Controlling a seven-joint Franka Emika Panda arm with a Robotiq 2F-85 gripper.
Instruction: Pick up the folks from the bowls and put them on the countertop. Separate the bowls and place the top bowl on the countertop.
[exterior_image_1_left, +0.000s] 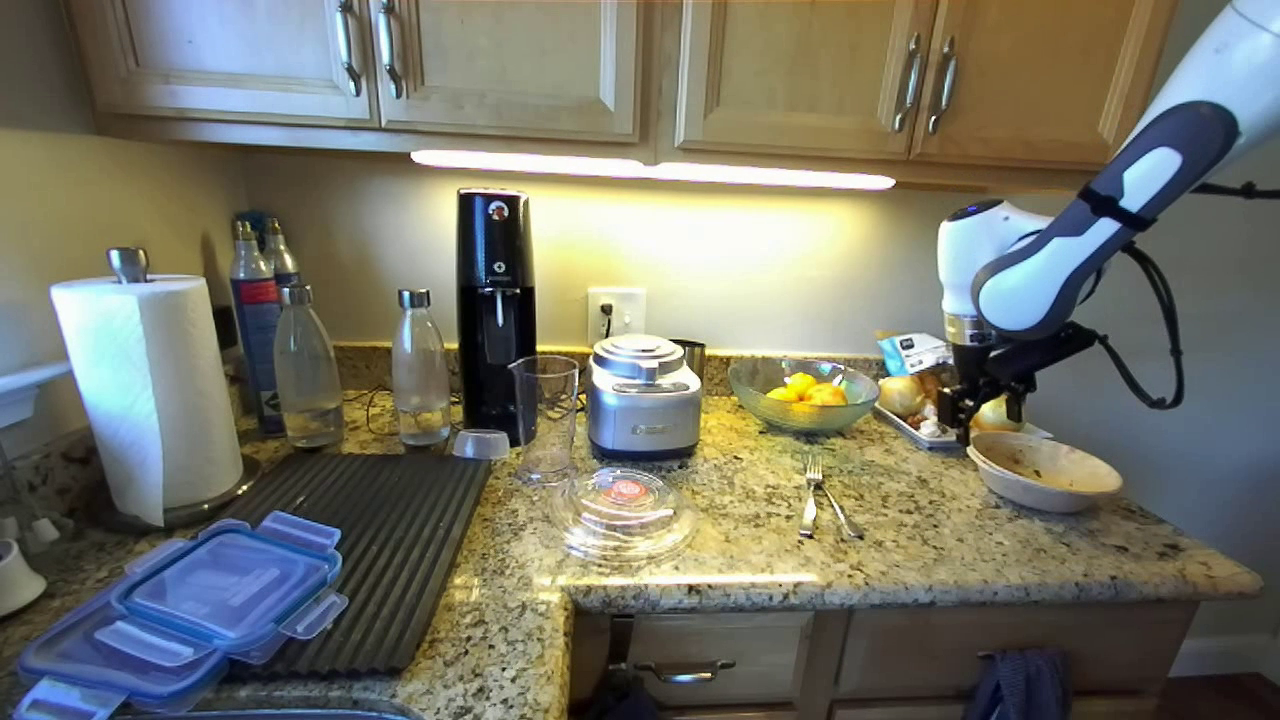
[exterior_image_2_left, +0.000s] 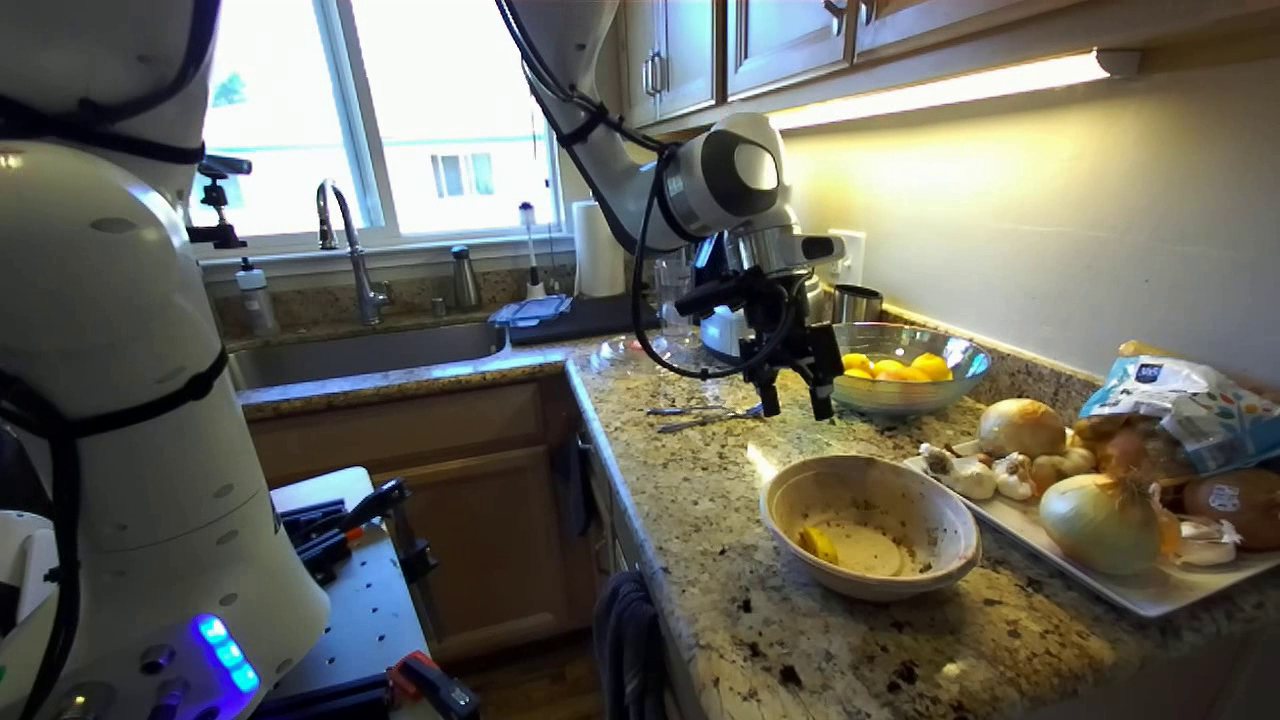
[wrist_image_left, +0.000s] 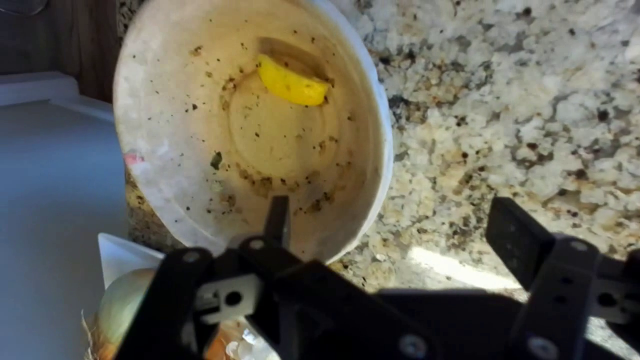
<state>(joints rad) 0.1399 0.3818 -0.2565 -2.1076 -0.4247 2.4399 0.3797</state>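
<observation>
The black two-fingered gripper (exterior_image_2_left: 796, 408) has its jaws spread wide and grips nothing. Two off-white, round, matte bowls (exterior_image_1_left: 1045, 493) sit nested and upright on the speckled beige-and-grey granite countertop (exterior_image_1_left: 740, 525), just beside and below it. In the wrist view, one finger (wrist_image_left: 279, 220) overlaps the inside of the top bowl (wrist_image_left: 275, 135) while the opposite finger (wrist_image_left: 517, 240) stands over the countertop, so the rim passes between them there. In both exterior views the gripper hangs near that rim, on the side toward two silver-coloured metal forks (exterior_image_1_left: 810, 502); in an exterior view a patch of stone shows between the fingertips (exterior_image_2_left: 822, 404) and the rim. The forks lie close together on the countertop, well apart from the gripper. A curved yellow wedge (wrist_image_left: 292, 85) and scattered dark crumbs (wrist_image_left: 216, 160) lie in the top bowl, the wedge well away from both fingers. A white rectangular tray (exterior_image_2_left: 1150, 592) bearing onions (exterior_image_2_left: 1100, 525) and garlic (exterior_image_2_left: 1015, 478) stands near the bowls.
</observation>
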